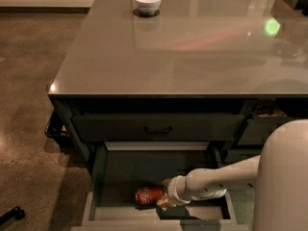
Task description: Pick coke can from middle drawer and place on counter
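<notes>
The gripper (165, 199) is down inside the open middle drawer (98, 178), low over its dark floor and close to the front edge. The white arm (219, 181) reaches to it from the right, coming out from behind the robot's big pale body (284, 177), which fills the corner on that side.

The can (148, 195) lies on its side on the drawer floor, right at the gripper's tip, on the side away from the arm. Its red wall with the white script faces up and forward. The tip meets the can's near end, and from where I stand the two seem to touch. Whether the gripper is actually clamped on the can or merely set against it, I cannot tell: the wrist and the shadow cover that spot.

Just above the gripper, and set further back, is the shut upper drawer (159, 128) with its black bar handle. Higher up, the counter (192, 57) spreads out wide and glossy, well above the gripper and the can. On its far end, off to the left of the gripper, a small white bowl (147, 2) stands upright over its own dark shadow. A green spot of light (272, 26) shines on the counter's far right.

Left of the drawer runs the mottled brown floor (33, 90).
</notes>
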Tool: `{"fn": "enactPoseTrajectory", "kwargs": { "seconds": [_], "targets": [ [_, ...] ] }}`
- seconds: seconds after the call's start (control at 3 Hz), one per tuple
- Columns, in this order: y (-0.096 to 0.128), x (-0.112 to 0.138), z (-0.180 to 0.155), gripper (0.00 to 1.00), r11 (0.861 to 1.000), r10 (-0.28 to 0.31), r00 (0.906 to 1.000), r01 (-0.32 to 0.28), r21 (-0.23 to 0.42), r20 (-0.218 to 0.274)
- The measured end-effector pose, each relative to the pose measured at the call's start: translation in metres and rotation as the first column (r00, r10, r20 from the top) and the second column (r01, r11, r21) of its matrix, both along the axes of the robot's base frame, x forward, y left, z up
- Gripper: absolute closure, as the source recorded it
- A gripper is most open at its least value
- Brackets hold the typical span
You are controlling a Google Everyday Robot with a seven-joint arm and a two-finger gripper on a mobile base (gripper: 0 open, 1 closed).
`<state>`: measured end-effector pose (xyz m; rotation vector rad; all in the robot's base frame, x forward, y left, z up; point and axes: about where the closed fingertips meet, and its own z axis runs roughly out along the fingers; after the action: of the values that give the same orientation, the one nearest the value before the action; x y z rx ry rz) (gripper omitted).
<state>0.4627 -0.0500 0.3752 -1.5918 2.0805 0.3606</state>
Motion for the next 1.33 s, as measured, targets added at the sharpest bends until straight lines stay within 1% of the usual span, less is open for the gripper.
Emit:
{"fn": "enactPoseTrajectory", "kwargs": {
  "seconds": [0.33, 0.67, 1.0, 1.33],
  "targets": [
    [0.0, 0.0, 0.0, 0.0, 1.0, 0.0, 1.0, 0.0, 0.0, 0.0],
    [0.0, 0.0, 0.0, 0.0, 1.0, 0.0, 1.0, 0.0, 0.0, 0.0],
    [0.012, 0.002, -0.003, 0.0, 0.999, 0.033, 0.9994, -0.033, 0.004, -0.005],
    [0.032, 0.009, -0.003, 0.0, 0.997, 0.08, 0.9968, -0.08, 0.018, -0.001]
  ]
}}
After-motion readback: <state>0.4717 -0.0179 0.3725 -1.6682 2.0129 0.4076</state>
